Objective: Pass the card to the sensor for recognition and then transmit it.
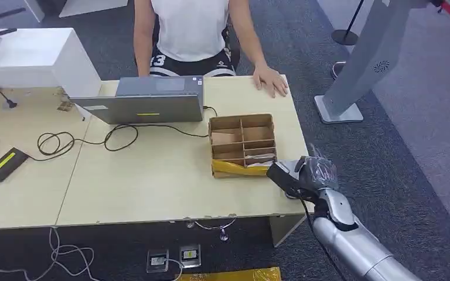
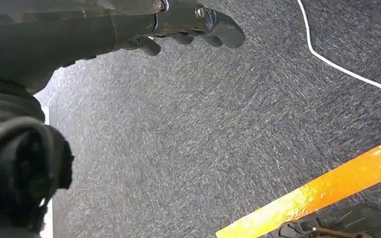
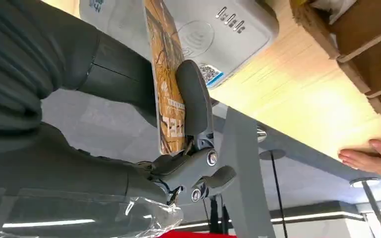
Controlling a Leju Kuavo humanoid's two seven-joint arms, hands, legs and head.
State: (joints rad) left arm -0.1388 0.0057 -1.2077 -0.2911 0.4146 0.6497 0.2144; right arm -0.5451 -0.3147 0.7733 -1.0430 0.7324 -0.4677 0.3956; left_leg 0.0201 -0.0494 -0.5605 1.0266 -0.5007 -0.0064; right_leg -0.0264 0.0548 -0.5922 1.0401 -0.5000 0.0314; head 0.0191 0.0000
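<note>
The right robot hand (image 3: 188,129) pinches the card (image 3: 166,74) by its end just over the grey card reader (image 3: 203,34) at the counter (image 1: 170,175) edge; thin, stiff and slick, it likely wants a firm grip.

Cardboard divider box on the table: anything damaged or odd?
The cardboard box has yellow tape bunched along its near edge, looking patched. The right hand grips the card beside it.

Right hand (image 1: 306,175) pinches the card (image 3: 167,79) at the surface's right edge; left hand (image 2: 178,22) hangs, fingers open.
</note>
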